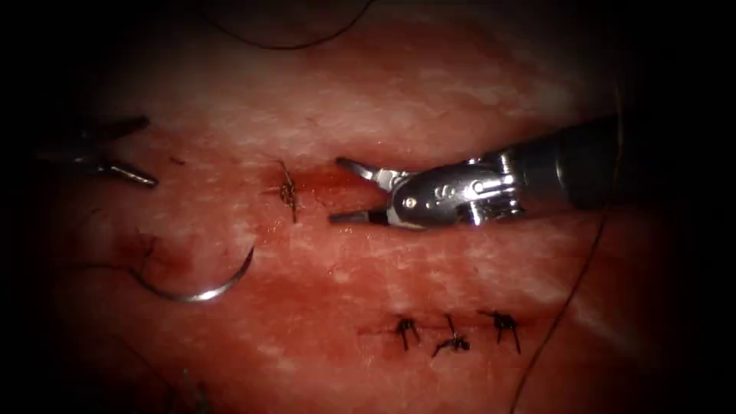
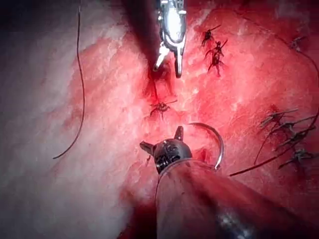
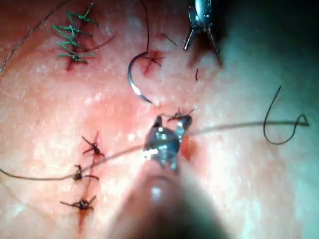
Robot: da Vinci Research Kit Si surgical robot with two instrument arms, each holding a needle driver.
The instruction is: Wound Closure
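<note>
The tissue (image 1: pixel 460 107) is seen wet and red, with pale streaks toward its far edge. The needle (image 1: pixel 201 290) is left lying free on the tissue, left of the cut (image 1: pixel 337 178), held by neither tool. The right tool (image 1: pixel 346 192) is held with jaws apart and empty beside a knot (image 1: pixel 289 192) at the cut. The left tool (image 1: pixel 130 150) is spread open near the tissue's left edge, gripping nothing. Three knots (image 1: pixel 452 331) are set toward the near edge. Thread (image 1: pixel 567 299) is trailed across the right side.

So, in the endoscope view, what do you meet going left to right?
Left tool, jaws open and empty → needle lying free on the tissue → knot at the cut → right tool, jaws open and empty.
</note>
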